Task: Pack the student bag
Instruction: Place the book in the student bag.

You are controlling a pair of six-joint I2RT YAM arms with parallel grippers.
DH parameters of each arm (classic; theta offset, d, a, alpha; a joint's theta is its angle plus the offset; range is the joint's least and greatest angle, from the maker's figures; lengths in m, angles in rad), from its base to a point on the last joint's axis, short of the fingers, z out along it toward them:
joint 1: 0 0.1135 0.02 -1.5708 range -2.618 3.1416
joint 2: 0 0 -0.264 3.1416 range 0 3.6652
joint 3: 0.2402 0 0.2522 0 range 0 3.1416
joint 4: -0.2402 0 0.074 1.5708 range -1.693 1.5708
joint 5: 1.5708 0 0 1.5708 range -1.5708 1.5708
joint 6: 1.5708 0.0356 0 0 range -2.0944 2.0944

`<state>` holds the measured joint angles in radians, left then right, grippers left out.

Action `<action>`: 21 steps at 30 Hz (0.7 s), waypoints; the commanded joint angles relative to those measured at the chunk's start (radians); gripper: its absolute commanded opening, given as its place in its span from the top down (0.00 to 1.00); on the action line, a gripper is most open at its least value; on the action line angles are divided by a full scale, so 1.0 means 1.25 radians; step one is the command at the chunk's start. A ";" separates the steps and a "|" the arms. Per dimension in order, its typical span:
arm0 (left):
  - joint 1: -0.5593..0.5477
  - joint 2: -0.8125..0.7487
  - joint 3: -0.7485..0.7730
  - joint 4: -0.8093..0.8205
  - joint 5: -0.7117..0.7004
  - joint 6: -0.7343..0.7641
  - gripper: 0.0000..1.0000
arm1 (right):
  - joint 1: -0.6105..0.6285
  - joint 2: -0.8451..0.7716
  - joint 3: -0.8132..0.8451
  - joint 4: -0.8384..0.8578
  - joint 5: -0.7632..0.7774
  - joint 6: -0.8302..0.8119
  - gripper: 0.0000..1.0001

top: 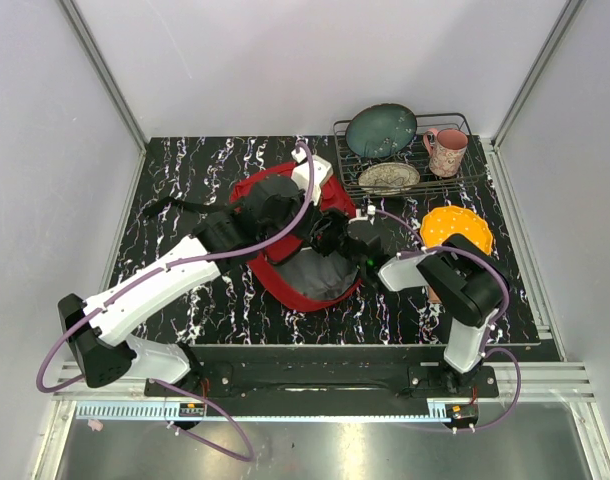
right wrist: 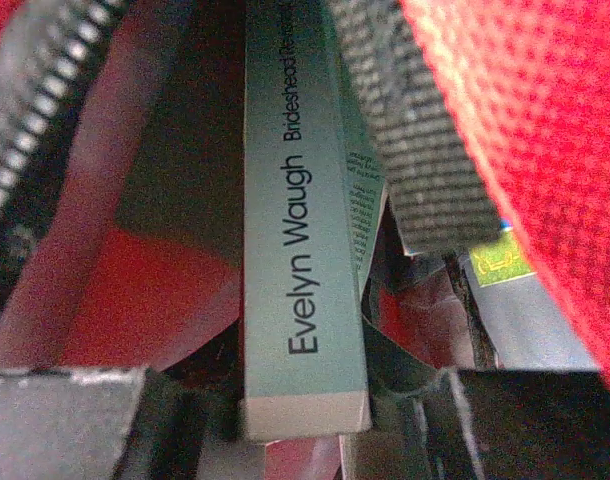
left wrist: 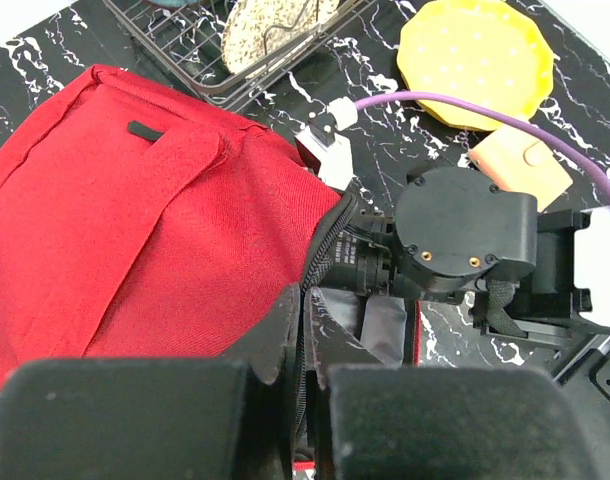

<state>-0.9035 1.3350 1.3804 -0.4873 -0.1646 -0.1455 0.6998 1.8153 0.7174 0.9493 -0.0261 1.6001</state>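
Evidently, left claw [left wrist: 303, 330] pinches the student bag [left wrist: 135, 220] open so right claw [right wrist: 305, 420], at three o'clock, can insert its grasped book [right wrist: 295, 200].

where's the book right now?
Right wrist view: the Evelyn Waugh paperback sits between the jaws of the right gripper, spine facing the camera, inside the open red backpack. Not visible from the top camera.

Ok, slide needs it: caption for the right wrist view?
Right claw holds an Evelyn Waugh paperback inside the red bag.

Pink mug [top: 445, 150] in wire rack [top: 430, 180], yellow plate [top: 453, 226]
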 commanded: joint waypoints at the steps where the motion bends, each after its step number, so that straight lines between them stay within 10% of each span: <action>1: -0.006 -0.048 0.027 0.013 0.016 0.028 1.00 | 0.002 0.025 0.076 0.010 0.049 -0.022 0.75; 8: -0.007 -0.075 0.009 0.007 0.057 0.004 1.00 | 0.002 0.111 0.159 -0.058 0.043 -0.092 0.72; 13: -0.005 -0.086 -0.013 0.014 0.021 0.001 1.00 | 0.002 0.086 0.155 -0.139 0.033 -0.125 0.40; 21: 0.005 -0.079 -0.030 0.028 0.002 -0.016 1.00 | 0.012 -0.058 0.061 -0.265 0.028 -0.247 0.17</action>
<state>-0.9035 1.2766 1.3380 -0.5289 -0.1524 -0.1452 0.7029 1.8843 0.8375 0.6800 -0.0059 1.3911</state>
